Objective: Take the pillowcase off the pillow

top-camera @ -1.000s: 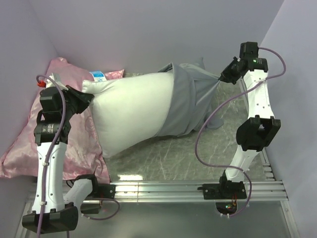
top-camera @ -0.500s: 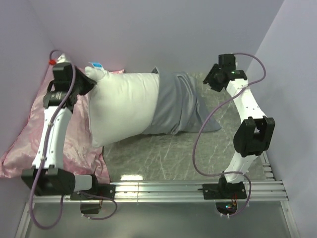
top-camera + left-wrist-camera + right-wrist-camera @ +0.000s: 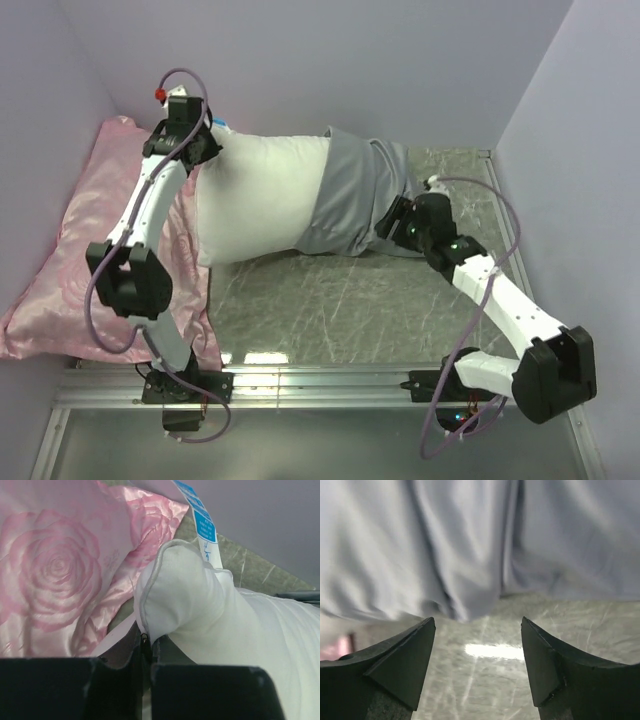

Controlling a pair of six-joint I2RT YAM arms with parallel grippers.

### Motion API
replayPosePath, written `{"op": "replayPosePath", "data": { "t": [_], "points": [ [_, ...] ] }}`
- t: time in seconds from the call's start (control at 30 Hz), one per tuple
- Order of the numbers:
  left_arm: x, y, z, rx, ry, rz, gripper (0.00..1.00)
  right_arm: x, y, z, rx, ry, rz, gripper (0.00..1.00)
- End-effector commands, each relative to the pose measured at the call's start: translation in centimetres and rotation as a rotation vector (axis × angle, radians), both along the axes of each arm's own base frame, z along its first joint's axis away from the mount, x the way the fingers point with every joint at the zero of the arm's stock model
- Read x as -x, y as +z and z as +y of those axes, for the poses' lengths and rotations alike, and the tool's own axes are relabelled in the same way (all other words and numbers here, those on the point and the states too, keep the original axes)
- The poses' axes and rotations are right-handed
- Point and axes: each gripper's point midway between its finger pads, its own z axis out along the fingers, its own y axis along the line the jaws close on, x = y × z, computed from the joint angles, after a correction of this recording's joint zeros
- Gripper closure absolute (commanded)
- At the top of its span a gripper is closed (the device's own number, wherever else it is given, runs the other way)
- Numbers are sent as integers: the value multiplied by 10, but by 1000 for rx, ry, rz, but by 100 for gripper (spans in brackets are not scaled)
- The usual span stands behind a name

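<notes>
Seen from above, both arms are bolted at the near edge of a marble-patterned table [image 3: 330,300]. The right arm folds at an elbow low on the near right. Its forearm runs leftward and away, close over the tabletop. The right gripper [image 3: 393,222] sits just at the near right edge of the grey pillowcase [image 3: 355,195]. Its fingers [image 3: 400,670] are spread wide, with bare tabletop between them and grey fabric just ahead. They hold nothing.

The left arm bends at an elbow above a pink rose-patterned pillow [image 3: 60,270] on the left. From there it stretches far toward the back wall. The left gripper [image 3: 146,652] is closed tight, pinching the piped seam at a corner of the white pillow [image 3: 265,200].

The white pillow lies across the far half of the table, long axis running left to right. Its bare end points left and overlaps the pink pillow. Its right end sits inside the pillowcase, whose open mouth faces left. A blue and white label [image 3: 202,527] juts from the seam beside the gripped corner.
</notes>
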Motion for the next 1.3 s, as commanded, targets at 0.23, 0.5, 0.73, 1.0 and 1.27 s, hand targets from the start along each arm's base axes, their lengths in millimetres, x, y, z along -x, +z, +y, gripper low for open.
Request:
{"op": "replayPosePath", "data": {
  "t": [0.23, 0.5, 0.73, 1.0, 1.27],
  "points": [
    [-23, 18, -28, -58, -107, -31, 51, -26, -29, 31, -94, 27, -122, 22],
    [17, 37, -64, -40, -171, -66, 31, -41, -46, 34, -66, -6, -98, 62],
    [88, 16, -87, 46, -118, -89, 9, -40, -45, 37, -47, -6, -86, 100],
    [139, -44, -144, -46, -276, 3, 1, -38, -35, 32, -11, -15, -83, 100],
    [178, -86, -181, -285, -360, 82, 1, -42, -21, 34, 3, -4, -85, 100]
  ]
}}
